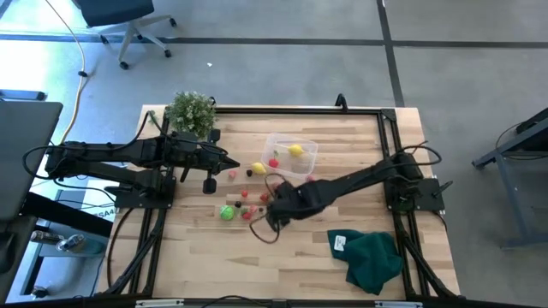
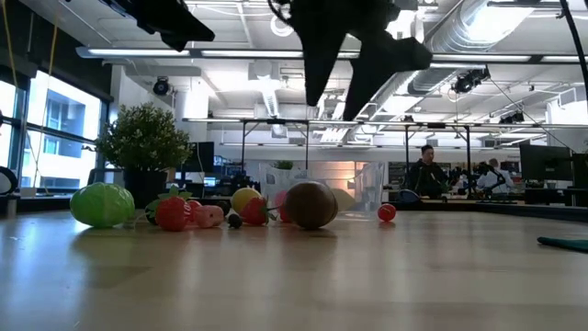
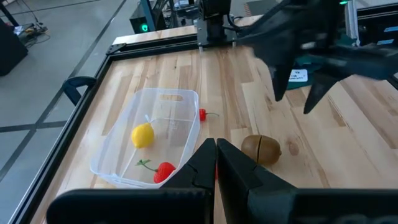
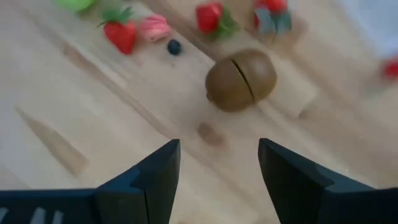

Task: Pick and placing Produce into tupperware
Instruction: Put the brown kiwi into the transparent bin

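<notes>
The clear tupperware (image 1: 291,154) (image 3: 149,140) stands on the table's far middle and holds a yellow lemon (image 3: 143,134) and a red strawberry (image 3: 165,171). More produce lies on the wood near it: a bright green piece (image 1: 226,212) (image 2: 101,204), red strawberries (image 2: 172,211), a yellow piece (image 1: 259,168) and a brown kiwi (image 4: 241,79) (image 2: 310,204). My right gripper (image 1: 274,210) (image 4: 214,168) hangs open above the table, just short of the kiwi and touching nothing. My left gripper (image 1: 229,162) (image 3: 216,149) is shut and hovers left of the tub.
A leafy potted plant (image 1: 190,111) stands at the far left corner. A dark green cloth (image 1: 372,257) lies near the right front. A red cherry (image 3: 202,114) lies beside the tub. A black frame (image 1: 390,128) borders the table. People show in the room behind.
</notes>
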